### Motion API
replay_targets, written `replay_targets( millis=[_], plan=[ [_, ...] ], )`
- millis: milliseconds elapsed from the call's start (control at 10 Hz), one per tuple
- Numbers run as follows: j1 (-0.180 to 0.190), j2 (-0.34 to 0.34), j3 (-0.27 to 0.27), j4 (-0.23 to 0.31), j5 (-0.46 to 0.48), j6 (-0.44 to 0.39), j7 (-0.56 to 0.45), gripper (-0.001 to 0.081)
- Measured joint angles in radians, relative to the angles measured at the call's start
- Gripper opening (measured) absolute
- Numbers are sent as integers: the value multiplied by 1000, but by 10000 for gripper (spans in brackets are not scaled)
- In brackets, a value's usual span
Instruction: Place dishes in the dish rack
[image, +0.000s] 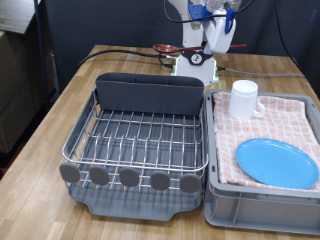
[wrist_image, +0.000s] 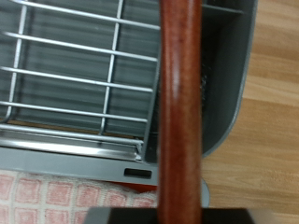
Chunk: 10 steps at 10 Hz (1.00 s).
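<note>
My gripper (image: 204, 45) is up behind the far side of the dish rack (image: 140, 135), shut on the brown wooden spoon (image: 168, 48), which sticks out towards the exterior view's left. In the wrist view the spoon's handle (wrist_image: 179, 103) runs straight down the picture, over a corner of the rack's wire grid (wrist_image: 84, 75) and dark grey base. My fingertips just show at the bottom edge there. The white mug (image: 244, 98) and the light-blue plate (image: 277, 162) sit on the checked cloth in the tub. No dishes show inside the rack.
The grey tub (image: 262, 205) with the red-and-white checked cloth (image: 290, 118) stands against the rack on the exterior view's right; the cloth's edge also shows in the wrist view (wrist_image: 56, 198). A dark cable (image: 125, 52) lies on the wooden table (image: 60, 110) behind the rack.
</note>
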Motion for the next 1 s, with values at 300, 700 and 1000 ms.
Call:
replay_targets(
  millis=[300, 700, 1000],
  plan=[
    [2, -2, -52, -23, 88, 0, -27, 92],
    [11, -2, -143, -58, 222, 28, -168, 92],
    [15, -1, -162, -62, 256, 34, -195, 92]
  ],
)
